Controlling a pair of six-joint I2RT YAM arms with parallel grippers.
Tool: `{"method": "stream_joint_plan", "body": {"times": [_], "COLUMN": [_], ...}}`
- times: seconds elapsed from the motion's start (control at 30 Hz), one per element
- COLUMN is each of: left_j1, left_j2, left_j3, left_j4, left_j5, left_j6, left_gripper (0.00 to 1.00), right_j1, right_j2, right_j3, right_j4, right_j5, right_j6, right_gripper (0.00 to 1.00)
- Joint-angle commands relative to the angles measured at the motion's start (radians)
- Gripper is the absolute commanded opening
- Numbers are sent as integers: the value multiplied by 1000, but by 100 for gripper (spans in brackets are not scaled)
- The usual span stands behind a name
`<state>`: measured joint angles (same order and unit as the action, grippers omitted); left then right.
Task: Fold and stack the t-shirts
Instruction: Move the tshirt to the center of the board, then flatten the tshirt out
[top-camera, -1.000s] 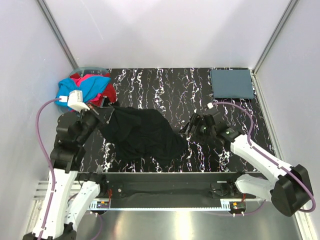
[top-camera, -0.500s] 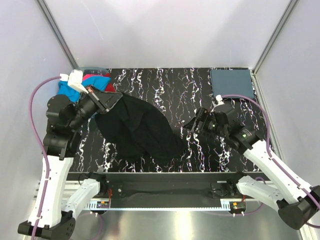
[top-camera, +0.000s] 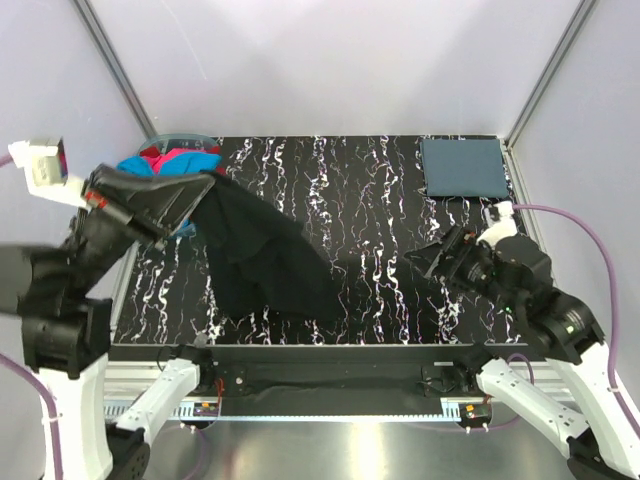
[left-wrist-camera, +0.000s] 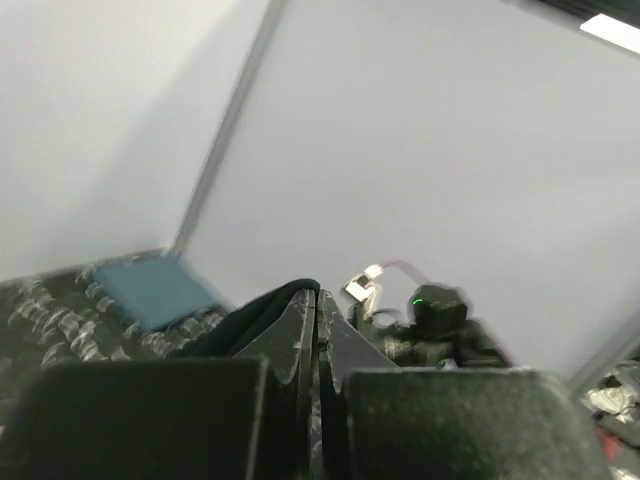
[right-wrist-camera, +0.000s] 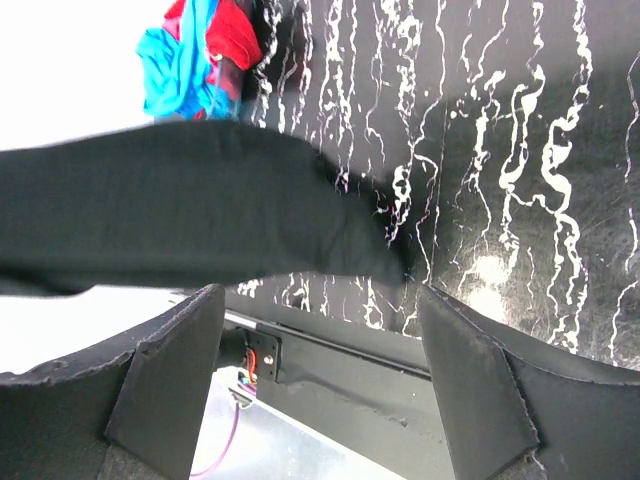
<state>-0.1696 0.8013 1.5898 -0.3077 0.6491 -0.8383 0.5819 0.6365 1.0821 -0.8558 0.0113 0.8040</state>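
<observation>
My left gripper (top-camera: 205, 185) is shut on an edge of the black t-shirt (top-camera: 262, 258) and holds it high; the cloth hangs down onto the marbled table (top-camera: 380, 200). In the left wrist view the black cloth (left-wrist-camera: 245, 315) is pinched between the closed fingers (left-wrist-camera: 300, 330). My right gripper (top-camera: 435, 255) is open and empty, raised to the right of the shirt; the shirt (right-wrist-camera: 200, 215) stretches across the left and middle of its wrist view. A slate blue-grey folded shirt (top-camera: 463, 167) lies at the back right. Cyan and red shirts (top-camera: 170, 160) sit in a pile at the back left.
A pale translucent tub rim (top-camera: 180, 138) shows behind the cyan and red pile. Grey walls close in the table on three sides. The table's front rail (top-camera: 320, 365) runs along the near edge.
My left gripper has risen and moved left, lifting the black shirt off the table. My right arm has pulled back to the right and up, away from the shirt.
</observation>
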Motion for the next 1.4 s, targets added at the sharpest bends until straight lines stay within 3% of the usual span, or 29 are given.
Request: {"method": "stream_joint_plan", "body": {"times": [0.0, 0.17, 0.3, 0.43, 0.53, 0.6, 0.63, 0.67, 0.77, 0.87, 1.03, 1.23, 1.37], "left_j1": [-8, -129, -280, -419, -475, -493, -495, -493, -458, -365, -130, -76, -76], "left_j2": [-30, 76, 325, 613, 856, 942, 993, 997, 904, 711, 438, 323, 300], "left_j3": [-204, -450, -505, -421, -201, -105, -41, -19, -7, -163, -535, -655, -663], "left_j4": [270, 277, 275, 329, 349, 348, 346, 311, 85, -42, -60, -97, -136], "left_j5": [-25, -81, -259, -298, -226, -119, -79, -36, -92, -218, -236, -270, -350], "left_j6": [-212, -112, -18, -7, -34, -45, -44, -24, 160, 271, 307, 355, 380], "left_gripper": [0, 0, 0, 0, 0, 32, 40, 51, 59, 59, 59, 60, 60], "right_j1": [6, 6, 6, 6, 6, 6, 6, 6, 6, 6, 9, 27, 74], "right_j2": [-17, -28, 0, 29, 51, 64, 81, 91, 150, 242, 477, 715, 831], "right_j3": [41, 15, -7, -13, -19, -30, -36, -47, -86, -154, -232, -128, -62], "right_j4": [-58, -54, -55, -55, -54, -54, -54, -52, -3, 112, 361, 475, 509], "right_j5": [47, 70, 78, 131, 190, 241, 257, 269, 257, 179, 49, 55, 73], "right_j6": [-17, 6, -15, -20, -9, 15, 26, 40, 107, 190, 342, 449, 648], "right_gripper": [85, 86, 86, 85, 85, 85, 84, 85, 81, 74, 63, 56, 53]}}
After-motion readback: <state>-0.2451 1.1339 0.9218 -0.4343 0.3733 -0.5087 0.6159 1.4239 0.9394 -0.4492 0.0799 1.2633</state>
